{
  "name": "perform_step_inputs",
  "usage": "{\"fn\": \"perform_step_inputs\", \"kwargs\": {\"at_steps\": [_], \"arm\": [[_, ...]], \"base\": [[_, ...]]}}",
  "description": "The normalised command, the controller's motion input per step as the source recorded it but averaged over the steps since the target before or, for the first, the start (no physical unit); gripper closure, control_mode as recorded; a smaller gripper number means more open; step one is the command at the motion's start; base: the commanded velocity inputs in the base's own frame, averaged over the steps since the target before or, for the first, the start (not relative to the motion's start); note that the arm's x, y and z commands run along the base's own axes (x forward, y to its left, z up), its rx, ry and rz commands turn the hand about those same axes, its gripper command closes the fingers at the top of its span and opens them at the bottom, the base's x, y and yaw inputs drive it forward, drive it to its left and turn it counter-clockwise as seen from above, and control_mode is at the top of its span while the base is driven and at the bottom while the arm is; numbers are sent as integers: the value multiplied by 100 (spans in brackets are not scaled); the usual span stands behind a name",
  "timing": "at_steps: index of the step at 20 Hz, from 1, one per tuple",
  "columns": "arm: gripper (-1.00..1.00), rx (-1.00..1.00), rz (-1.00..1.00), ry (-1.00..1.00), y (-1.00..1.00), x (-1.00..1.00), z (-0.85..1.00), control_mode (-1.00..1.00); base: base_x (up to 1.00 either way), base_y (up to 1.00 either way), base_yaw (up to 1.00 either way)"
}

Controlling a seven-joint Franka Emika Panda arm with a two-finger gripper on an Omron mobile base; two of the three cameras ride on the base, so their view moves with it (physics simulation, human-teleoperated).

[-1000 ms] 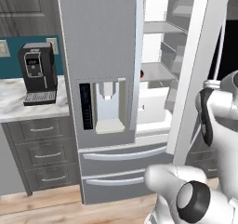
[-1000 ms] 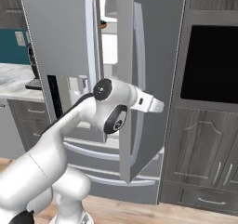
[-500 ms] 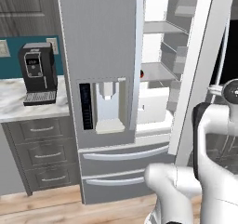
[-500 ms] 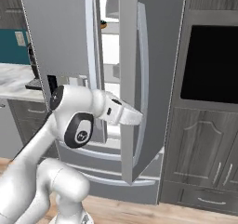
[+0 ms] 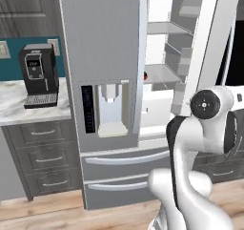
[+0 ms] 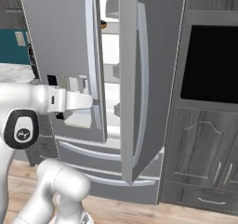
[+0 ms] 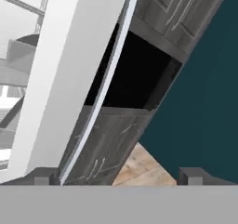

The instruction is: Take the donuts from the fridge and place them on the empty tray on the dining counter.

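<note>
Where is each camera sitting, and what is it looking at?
Left base view: behind the arm's left, facing the fridge and coffee machine; white arm at lower right.
Right base view: behind its right, facing the open fridge door and oven; arm at lower left.
Hand view: on the hand, along the open claw at the door's edge.
Both base views share the fridge.

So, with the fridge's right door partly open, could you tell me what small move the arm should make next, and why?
Probably swing the open gripper left toward the fridge interior: it now looks past the door edge at dark cabinets, holding nothing.
</note>
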Motion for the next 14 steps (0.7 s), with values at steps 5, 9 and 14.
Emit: {"fn": "perform_step_inputs", "kwargs": {"at_steps": [5, 9, 14], "arm": [[-100, -57, 10, 67, 98, 23, 0, -100], [-100, -46, 0, 72, 48, 97, -10, -100], [-100, -33, -1, 69, 10, 100, 0, -100]], "base": [[0, 0, 0], [0, 0, 0], [0, 0, 0]]}}
